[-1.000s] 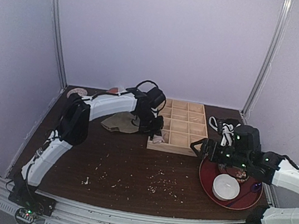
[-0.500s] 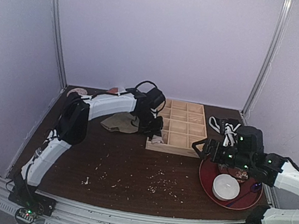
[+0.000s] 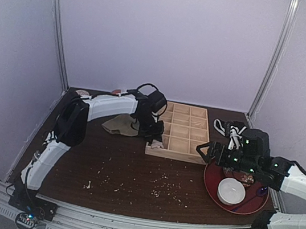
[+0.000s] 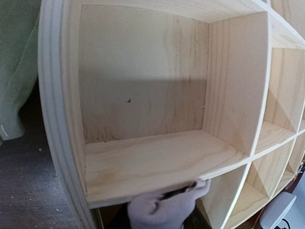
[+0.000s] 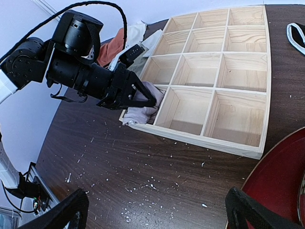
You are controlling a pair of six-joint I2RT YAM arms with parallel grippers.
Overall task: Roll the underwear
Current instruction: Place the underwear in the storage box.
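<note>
**Position.** The underwear sits bunched in the near-left corner cell of the tray, with part of it lapping over the tray's outer wall. It reads as a loose wad, not a tidy roll. In the left wrist view only a pale fold of it shows, below the cell divider.

**Claws.** The left claw is at that corner cell, fingers drawn to a point on the cloth and judged clamped on it. The right claw hovers wide apart over the tabletop near the tray's front edge, holding nothing.

**Hazards from here.**
1. Tray drag. The tray rests unsecured on the tabletop. If the left claw pulls sideways with cloth caught on the wall or a divider, the tray is likely to slide or pivot.
2. Unrolling. The wad is held at one spot only, so lifting it may let the loose end fall open.
3. Finger contact. The fingertips are close to the thin wooden walls, so a low or angled move could strike or lever the tray.
4. Wrong cloth. A green cloth lies just beside the tray's left side, and a wide sweep could catch it.
</note>
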